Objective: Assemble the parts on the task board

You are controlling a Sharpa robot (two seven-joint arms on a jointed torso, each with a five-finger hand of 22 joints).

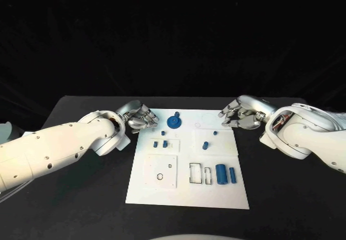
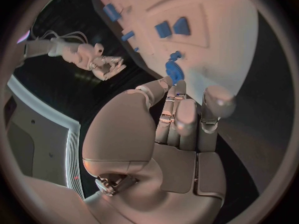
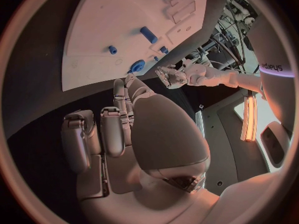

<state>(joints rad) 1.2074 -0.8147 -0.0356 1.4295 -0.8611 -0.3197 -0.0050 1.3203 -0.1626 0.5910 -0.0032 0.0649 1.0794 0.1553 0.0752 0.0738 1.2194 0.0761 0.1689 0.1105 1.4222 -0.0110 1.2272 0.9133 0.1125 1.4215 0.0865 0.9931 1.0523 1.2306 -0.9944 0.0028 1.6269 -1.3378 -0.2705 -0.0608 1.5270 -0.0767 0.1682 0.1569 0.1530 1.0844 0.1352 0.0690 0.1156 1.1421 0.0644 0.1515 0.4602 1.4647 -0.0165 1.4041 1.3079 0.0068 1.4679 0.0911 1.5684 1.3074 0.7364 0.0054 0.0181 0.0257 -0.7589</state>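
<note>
The white task board (image 1: 187, 187) lies in the middle of the black table. A blue gear (image 1: 174, 121) sits near its far edge, several small blue parts (image 1: 165, 144) lie around the middle, and two blue cylinders (image 1: 225, 174) lie at the near right. My left hand (image 1: 140, 118) hovers at the board's far left corner, fingers loosely bent and holding nothing; the gear (image 2: 174, 70) lies just beyond its fingertips (image 2: 177, 92). My right hand (image 1: 241, 114) hovers at the far right corner, also holding nothing. In the right wrist view the hand (image 3: 124, 124) faces the board (image 3: 118, 30) and the gear (image 3: 137, 65).
A rectangular plate with two round holes and outlined recesses (image 1: 196, 172) occupy the board's near half. Black table (image 1: 79, 200) surrounds the board on all sides. Each wrist view shows the opposite hand (image 2: 102, 64) (image 3: 174, 76) across the board.
</note>
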